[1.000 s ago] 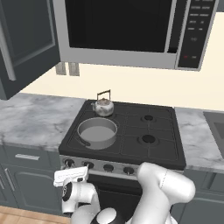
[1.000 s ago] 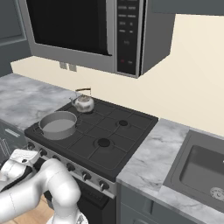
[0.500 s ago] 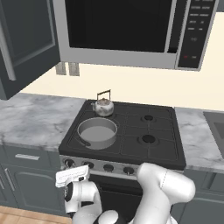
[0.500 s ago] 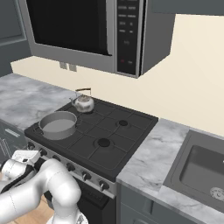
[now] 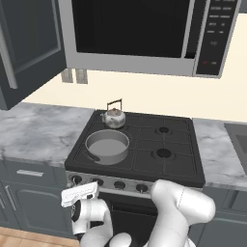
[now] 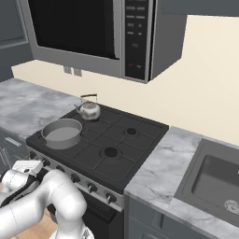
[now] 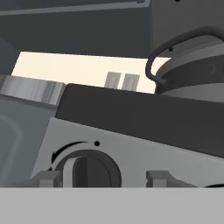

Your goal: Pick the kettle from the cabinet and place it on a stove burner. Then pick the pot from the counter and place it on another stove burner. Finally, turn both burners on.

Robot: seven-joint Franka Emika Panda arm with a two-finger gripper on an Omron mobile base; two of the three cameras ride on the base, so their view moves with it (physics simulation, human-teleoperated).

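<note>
The small silver kettle (image 5: pixel 115 117) (image 6: pixel 88 110) stands on the back left burner of the black cooktop (image 5: pixel 164 166). In front of it the wide grey pot (image 5: pixel 107 145) (image 6: pixel 62 133) rests on the front left burner; its side handle and wall also loom at the upper right of the hand view (image 7: pixel 188 65). My gripper (image 5: pixel 79 193) (image 6: pixel 27 167) (image 7: pixel 105 179) hangs low before the stove's front panel, at the leftmost knob (image 7: pixel 87 170). Its fingertips (image 7: pixel 46 178) stand wide apart, open, with the knob between them nearer the left tip. The dark cabinet (image 5: pixel 29 43) is at the upper left.
A row of knobs (image 5: pixel 118 185) lines the stove front. A microwave (image 5: pixel 144 34) hangs above the cooktop. Marble counter (image 5: pixel 34 132) lies left of the stove, and more counter with a sink (image 6: pixel 214 177) lies to its right. Dark drawers (image 5: pixel 29 193) sit beside my hand.
The jaws have spread wider at the leftmost knob. The hand has barely shifted, and the kettle and pot rest where they were.
</note>
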